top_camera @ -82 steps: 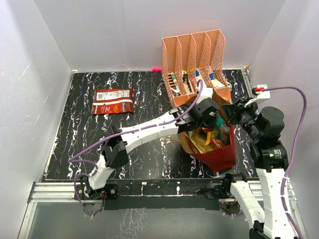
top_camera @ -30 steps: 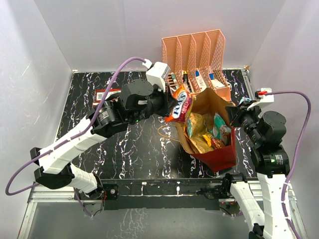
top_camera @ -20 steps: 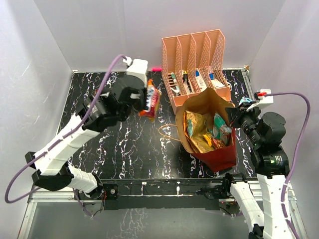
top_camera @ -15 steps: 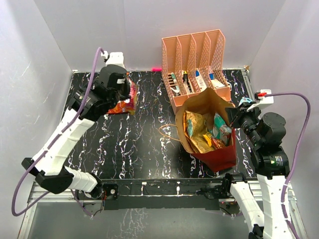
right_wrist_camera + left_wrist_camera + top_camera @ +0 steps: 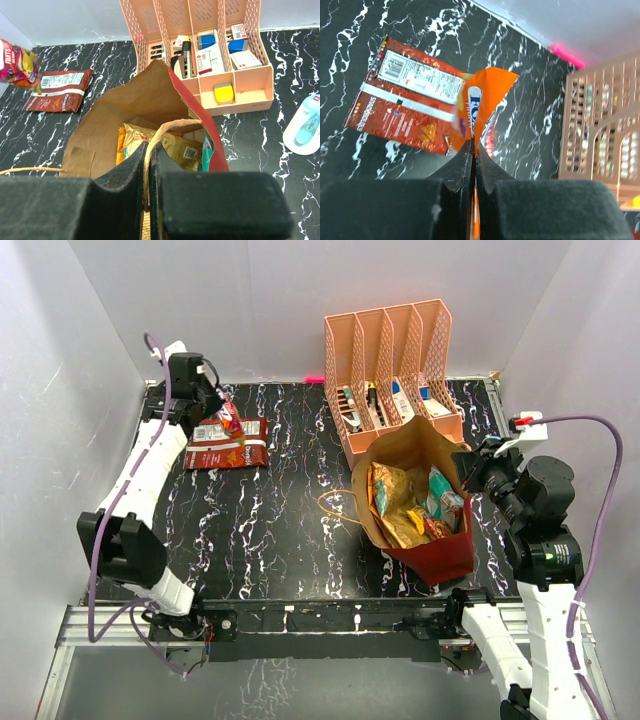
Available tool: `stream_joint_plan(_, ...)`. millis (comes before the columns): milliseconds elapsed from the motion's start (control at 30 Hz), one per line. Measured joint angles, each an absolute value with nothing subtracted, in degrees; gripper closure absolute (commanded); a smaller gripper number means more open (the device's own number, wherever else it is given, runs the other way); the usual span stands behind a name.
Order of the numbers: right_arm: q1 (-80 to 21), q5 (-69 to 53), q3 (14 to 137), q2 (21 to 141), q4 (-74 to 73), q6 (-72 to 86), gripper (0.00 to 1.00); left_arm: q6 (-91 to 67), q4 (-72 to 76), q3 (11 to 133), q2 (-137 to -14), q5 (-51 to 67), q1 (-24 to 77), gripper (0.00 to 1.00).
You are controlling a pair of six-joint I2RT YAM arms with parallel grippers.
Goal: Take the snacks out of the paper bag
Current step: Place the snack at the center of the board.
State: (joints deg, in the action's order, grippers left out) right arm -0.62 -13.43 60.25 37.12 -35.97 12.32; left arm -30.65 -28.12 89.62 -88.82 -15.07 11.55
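Left hand [image 5: 472, 146] pinches a crinkly orange packet [image 5: 487, 97] above a red-brown Snickers packet [image 5: 227, 443]; right hand [image 5: 148, 146] clamps the twine handle [image 5: 167, 126] of the paper bag [image 5: 135, 97].

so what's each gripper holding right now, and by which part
Left gripper pinches an orange snack packet by one end. Right gripper is shut on the twine handle of the paper bag.

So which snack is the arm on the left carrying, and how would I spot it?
Look to the far left corner of the black marble table. There the left gripper pinches an orange packet. Unlike the dark red packet lying flat below, it hangs on edge, off the table.
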Motion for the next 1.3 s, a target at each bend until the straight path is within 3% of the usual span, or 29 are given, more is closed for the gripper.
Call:
stream_joint_plan(300,-0.6,-13.2,60.7,37.2,-36.4,12.1,0.92,-48.1,-15.3,88.0,-99.3,-8.4,0.8,1.00)
stream_joint_plan(633,-0.6,-13.2,61.4,38.2,-37.2,11.9,0.92,-60.8,-3.5,86.9,-110.3,-4.6,-1.6,1.00)
stream_joint_plan(933,-0.6,-13.3,61.4,38.4,-37.5,11.9,0.92,-70.1,21.5,58.5,-104.9,-5.4,-4.8,1.00)
stream_joint_plan(1300,-0.6,-14.0,61.4,38.4,-37.5,12.1,0.92,-77.7,34.9,42.7,-103.2,-5.2,-5.6,1.00)
